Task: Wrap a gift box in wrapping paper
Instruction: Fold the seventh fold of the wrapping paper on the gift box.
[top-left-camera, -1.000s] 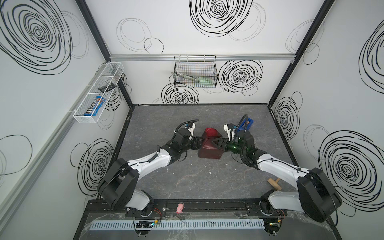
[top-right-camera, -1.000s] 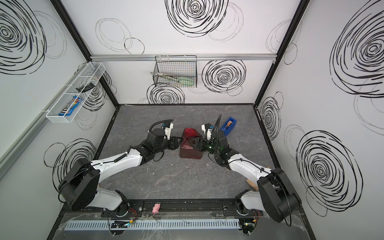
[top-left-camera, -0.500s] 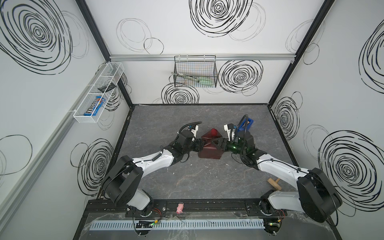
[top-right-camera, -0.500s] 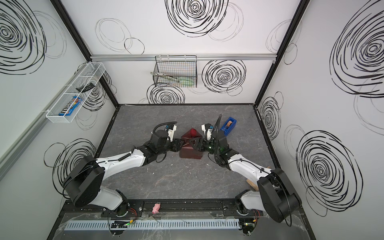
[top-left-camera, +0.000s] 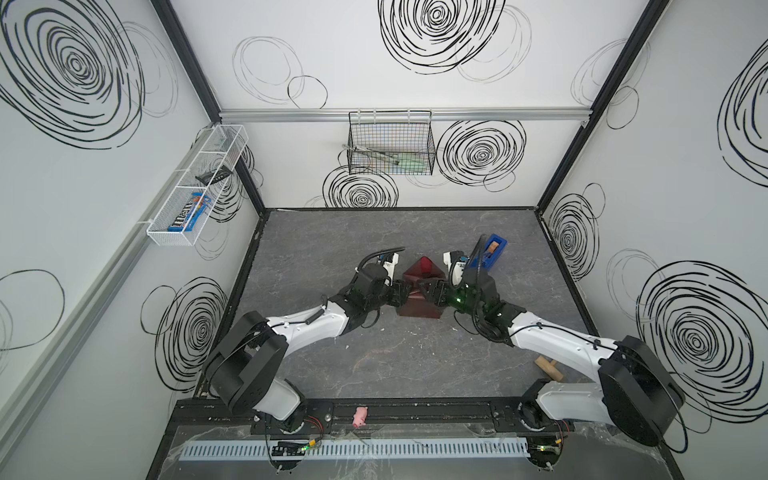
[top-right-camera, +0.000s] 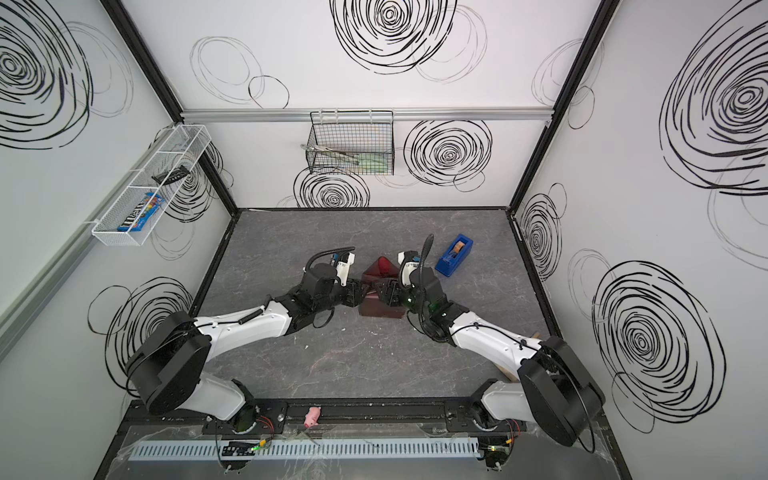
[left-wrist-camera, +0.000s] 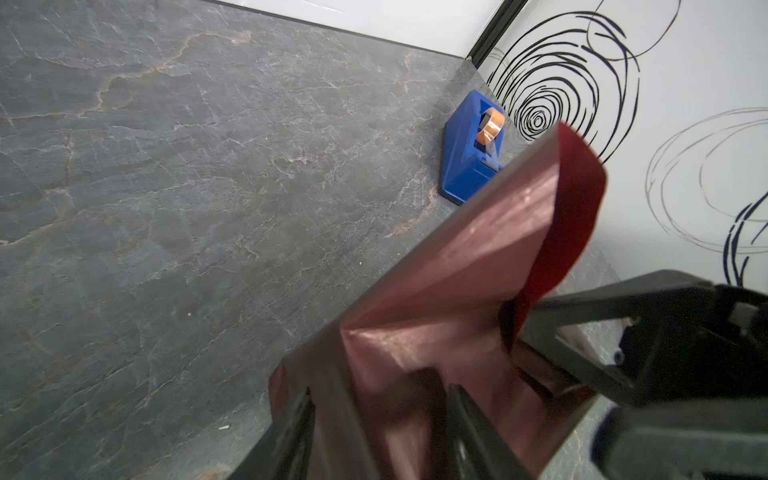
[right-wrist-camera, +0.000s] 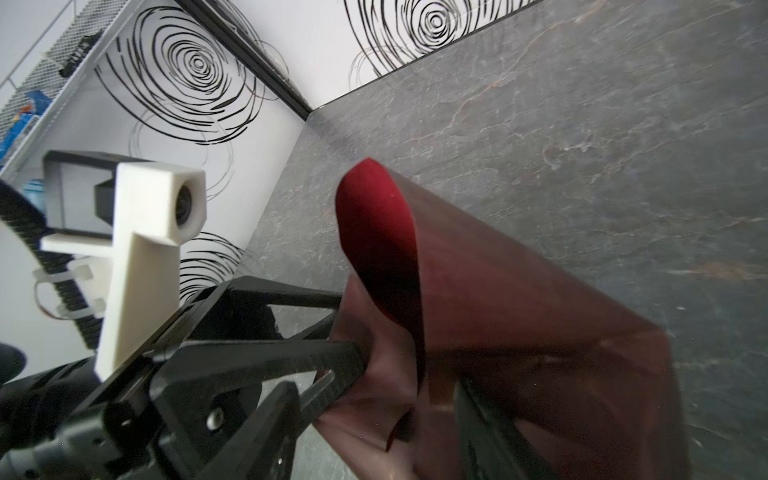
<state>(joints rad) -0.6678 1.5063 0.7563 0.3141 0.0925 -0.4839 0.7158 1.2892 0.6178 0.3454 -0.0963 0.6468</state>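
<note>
Your left gripper (top-left-camera: 400, 291) at 9 o'clock and right gripper (top-left-camera: 429, 291) at 3 straddle the thin, floppy-looking maroon wrapping paper (top-left-camera: 419, 305), fingers half-spread, grip impossible to tell: pinch folded edges gently.

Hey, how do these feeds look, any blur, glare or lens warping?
In both top views, light is even and shadows soft, but the wide lens splays the corner posts outward. In the left wrist view, the left gripper is out of focus, the tape dispenser sharp, and the wrapping paper carries a dull sheen. In the right wrist view, its upturned flap glows bright red.
</note>
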